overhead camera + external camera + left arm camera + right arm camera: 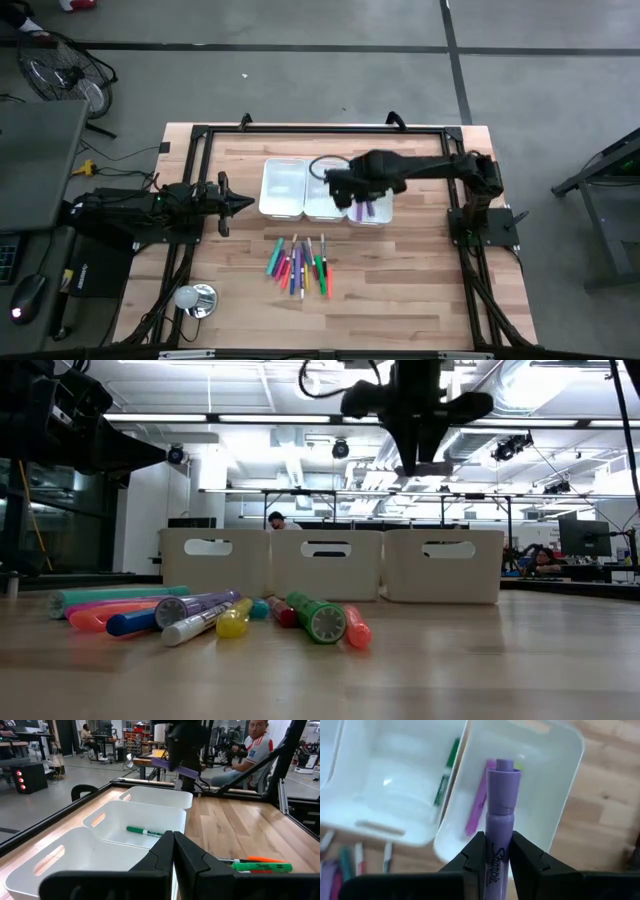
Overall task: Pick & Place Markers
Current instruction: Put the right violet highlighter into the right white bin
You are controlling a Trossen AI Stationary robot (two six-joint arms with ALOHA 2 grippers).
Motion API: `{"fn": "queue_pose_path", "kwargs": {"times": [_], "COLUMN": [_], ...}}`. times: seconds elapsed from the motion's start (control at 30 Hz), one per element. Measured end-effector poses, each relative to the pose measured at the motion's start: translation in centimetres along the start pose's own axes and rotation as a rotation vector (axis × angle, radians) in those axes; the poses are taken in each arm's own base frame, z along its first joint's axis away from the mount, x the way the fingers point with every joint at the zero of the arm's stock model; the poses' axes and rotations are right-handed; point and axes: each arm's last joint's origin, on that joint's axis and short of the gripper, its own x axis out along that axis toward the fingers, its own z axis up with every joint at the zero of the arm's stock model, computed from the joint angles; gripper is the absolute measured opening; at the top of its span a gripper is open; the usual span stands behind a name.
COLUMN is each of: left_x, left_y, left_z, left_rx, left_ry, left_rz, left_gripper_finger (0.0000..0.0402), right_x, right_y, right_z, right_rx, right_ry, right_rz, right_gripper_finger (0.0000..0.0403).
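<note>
Markers [298, 264] lie in a loose bunch on the table [420, 300], a small gap in front of the three white bins [283, 187] that stand side by side. Most are left to sort, so the job looks early.

One purple marker [499, 820] is up in the air: the right gripper [495, 851] is clamped on its barrel, with the cap end sticking out past the fingers. In the right wrist view it hangs above the bin [540, 785] on the right-arm end of the row, over a purple marker [479, 800] that already lies in it. That match suggests sorting by colour, and this pose reads as the last of the move before a drop. The middle bin [380, 780] holds a green marker [446, 770], which fits the same idea; the third bin shows nothing inside, as far as I can tell.

Height matters here: the marker is held clear of the bin walls, so it should fall in freely once the fingers part.

The left gripper [173, 851] waits near the table's left edge, fingers pressed together and holding nothing, pointed along the row of bins.
</note>
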Motion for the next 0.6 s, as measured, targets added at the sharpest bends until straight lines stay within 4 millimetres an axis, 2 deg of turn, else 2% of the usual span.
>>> {"fn": "queue_pose_path", "kwargs": {"times": [0.13, 0.33, 0.6], "left_x": [0.0, 0.0, 0.0], "left_y": [0.0, 0.0, 0.0], "left_z": [0.0, 0.0, 0.0], "left_rx": [0.0, 0.0, 0.0], "left_ry": [0.0, 0.001, 0.0], "left_rz": [0.0, 0.0, 0.0], "left_gripper_finger": [0.0007, 0.0007, 0.0007], "right_x": [1.2, 4.2, 7.7], "right_y": [-1.6, -4.1, -4.7], "right_z": [0.5, 0.2, 0.8], "right_rx": [0.041, 0.113, 0.155], "right_ry": [-0.015, 0.002, 0.032], "right_rz": [0.056, 0.164, 0.267], "right_gripper_finger": [0.0055, 0.0057, 0.0058]}}
